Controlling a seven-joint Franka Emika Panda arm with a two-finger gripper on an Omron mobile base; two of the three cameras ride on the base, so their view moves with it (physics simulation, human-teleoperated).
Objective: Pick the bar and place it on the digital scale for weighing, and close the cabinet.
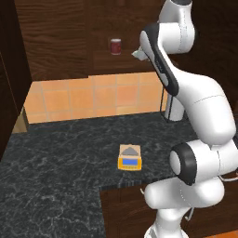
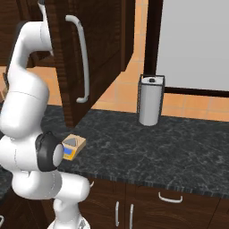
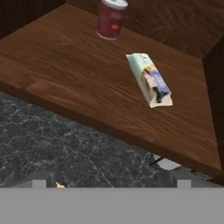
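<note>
The bar lies flat on the wooden cabinet shelf, near a dark red cup. The digital scale sits below on the dark bench. The fingers are parted.

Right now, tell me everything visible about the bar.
The bar is a small oblong in a crinkled pale green and white wrapper with a blue and dark printed patch. It lies flat on the wooden shelf of the open cabinet, free of the gripper. The dark red cup stands apart behind it.
</note>
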